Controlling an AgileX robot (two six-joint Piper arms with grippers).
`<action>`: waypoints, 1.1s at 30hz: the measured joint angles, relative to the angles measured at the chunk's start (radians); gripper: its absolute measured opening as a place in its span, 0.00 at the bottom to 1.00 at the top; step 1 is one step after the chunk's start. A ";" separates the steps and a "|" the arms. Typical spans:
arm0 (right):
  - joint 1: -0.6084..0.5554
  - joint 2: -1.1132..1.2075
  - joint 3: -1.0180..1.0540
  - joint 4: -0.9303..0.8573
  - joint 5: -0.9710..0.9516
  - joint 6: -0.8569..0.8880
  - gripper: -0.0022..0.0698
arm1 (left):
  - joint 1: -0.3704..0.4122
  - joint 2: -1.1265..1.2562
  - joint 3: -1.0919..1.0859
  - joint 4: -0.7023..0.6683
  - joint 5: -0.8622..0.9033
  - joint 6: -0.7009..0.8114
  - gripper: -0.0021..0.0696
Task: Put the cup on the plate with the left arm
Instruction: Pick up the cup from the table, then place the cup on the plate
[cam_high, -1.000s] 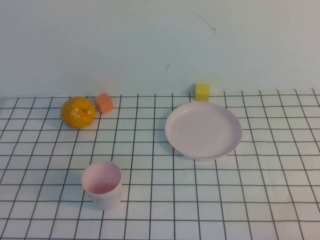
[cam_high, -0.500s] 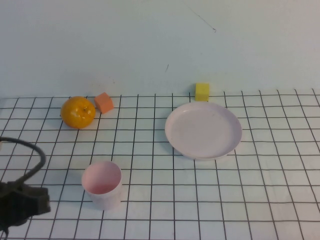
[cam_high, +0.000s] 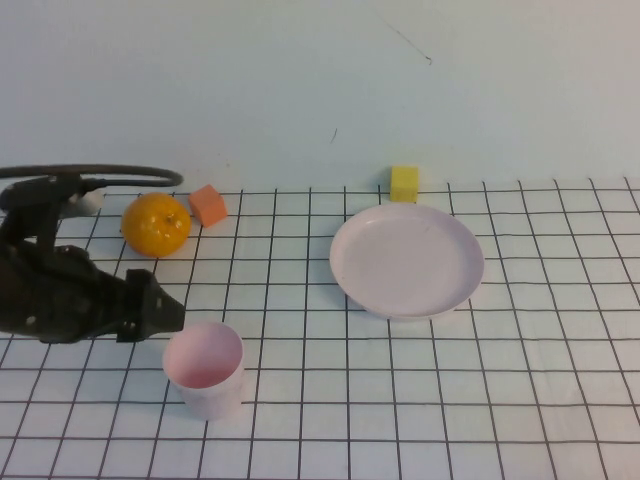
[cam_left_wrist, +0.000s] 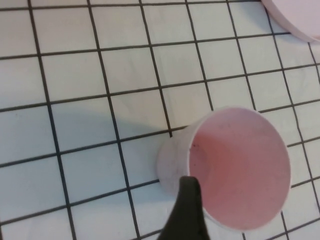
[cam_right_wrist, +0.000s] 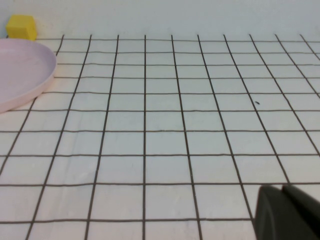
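Note:
The pale pink cup stands upright on the gridded cloth at the front left; it also shows in the left wrist view. The pale pink plate lies empty to the right of centre. My left gripper hovers just behind and left of the cup's rim. It is open, and one dark finger shows by the cup's outer wall while the other is out of frame. My right gripper is shut and empty, low over the cloth to the right of the plate, and out of the high view.
An orange fruit and a salmon cube sit at the back left, behind the left arm. A yellow cube stands just behind the plate. A pale wall runs along the back of the table.
The left arm has come in from the left edge and moved forward and right, so its gripper now sits beside the cup. Cup and plate have not moved.

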 joint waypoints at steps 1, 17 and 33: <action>0.000 0.000 0.000 0.000 0.000 0.000 0.03 | 0.000 0.032 -0.016 0.000 0.002 0.002 0.79; 0.000 0.000 0.000 0.000 0.000 0.000 0.03 | -0.087 0.418 -0.225 0.193 0.056 -0.109 0.32; 0.000 0.000 0.000 0.000 0.000 0.000 0.03 | -0.192 0.473 -0.472 0.054 -0.020 -0.048 0.05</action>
